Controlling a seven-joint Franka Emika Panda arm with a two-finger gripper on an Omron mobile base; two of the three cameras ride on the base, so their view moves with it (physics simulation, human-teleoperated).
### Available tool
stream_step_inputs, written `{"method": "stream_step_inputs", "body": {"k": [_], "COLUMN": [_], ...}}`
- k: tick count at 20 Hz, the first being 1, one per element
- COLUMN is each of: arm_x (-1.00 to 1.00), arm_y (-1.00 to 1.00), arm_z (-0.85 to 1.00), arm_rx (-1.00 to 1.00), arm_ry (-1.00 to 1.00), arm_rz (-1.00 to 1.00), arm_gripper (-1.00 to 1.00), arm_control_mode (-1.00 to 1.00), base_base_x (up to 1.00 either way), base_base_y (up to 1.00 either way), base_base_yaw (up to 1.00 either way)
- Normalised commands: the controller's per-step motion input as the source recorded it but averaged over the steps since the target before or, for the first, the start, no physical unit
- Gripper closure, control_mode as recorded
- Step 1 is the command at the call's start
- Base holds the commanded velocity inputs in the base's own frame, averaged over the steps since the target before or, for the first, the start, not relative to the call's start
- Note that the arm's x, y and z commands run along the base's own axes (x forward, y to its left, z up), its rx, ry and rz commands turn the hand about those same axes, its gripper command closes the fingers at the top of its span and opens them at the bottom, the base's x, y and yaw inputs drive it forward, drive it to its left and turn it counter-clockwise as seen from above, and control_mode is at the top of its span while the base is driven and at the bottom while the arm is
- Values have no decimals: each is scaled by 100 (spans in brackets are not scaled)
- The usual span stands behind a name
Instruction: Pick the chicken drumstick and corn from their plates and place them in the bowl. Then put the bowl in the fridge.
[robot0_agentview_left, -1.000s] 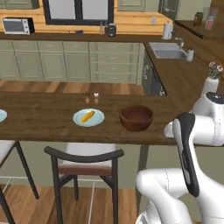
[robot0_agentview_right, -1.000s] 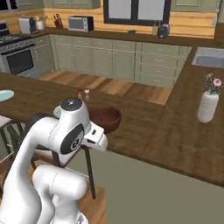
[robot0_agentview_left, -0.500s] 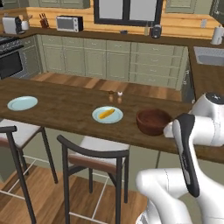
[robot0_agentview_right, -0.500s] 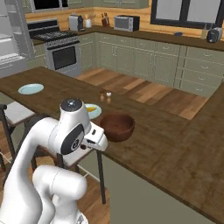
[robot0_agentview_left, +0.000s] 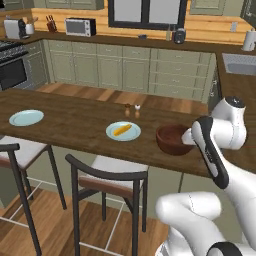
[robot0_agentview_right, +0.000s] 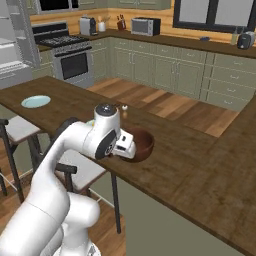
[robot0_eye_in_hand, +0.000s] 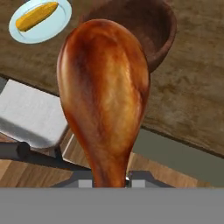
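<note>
1. Now the base has driven on along the long brown wooden worktop (robot0_agentview_left: 75, 125): compared with the earliest moment, the whole scene has shifted in both base views, so it is the camera that moved, not the things. The stove and a second, bare plate are now in the picture.
2. In the hand view the jaws are narrow and closed on the thin bone end of the reddish-brown roasted chicken drumstick (robot0_eye_in_hand: 105, 92), which stands up large in front of the camera.
3. Beyond the drumstick sits the deep dark reddish-brown wooden bowl (robot0_agentview_left: 173, 139) on the worktop, and the arm's hand is just beside its rim in both base views.
4. Still on its own pale light-blue round plate (robot0_agentview_left: 111, 133) lies the small yellow-orange corn (robot0_agentview_left: 122, 130), beside the bowl.
5. Well apart from the bowl lies the other pale light-blue plate (robot0_agentview_left: 26, 117), with nothing on it, which fits with the drumstick being the first thing taken.
6. In my judgement the drumstick is about to go into the bowl; the corn and the tall grey-white fridge (robot0_agentview_right: 12, 42) at the edge of the right base view are not yet done.
</note>
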Motion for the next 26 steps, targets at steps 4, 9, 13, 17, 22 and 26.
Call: {"method": "stream_step_inputs", "body": {"k": [4, 9, 13, 17, 22, 26], "arm_x": [100, 100, 99, 93, 46, 0], "arm_y": [-33, 8, 17, 14, -7, 0], "arm_z": [13, -15, -57, -81, -76, -59], "arm_rx": [8, 0, -2, -3, 0, 0], "arm_ry": [4, 9, 2, 0, 0, 0], "arm_rz": [5, 0, 0, 0, 0, 0], "arm_gripper": [100, 100, 100, 100, -100, -100], "arm_control_mode": [-100, -100, -100, -100, -100, -100], "base_base_x": [0, 0, 0, 0, 0, 0], "base_base_y": [0, 0, 0, 0, 0, 0], "base_base_yaw": [0, 0, 0, 0, 0, 0]}}
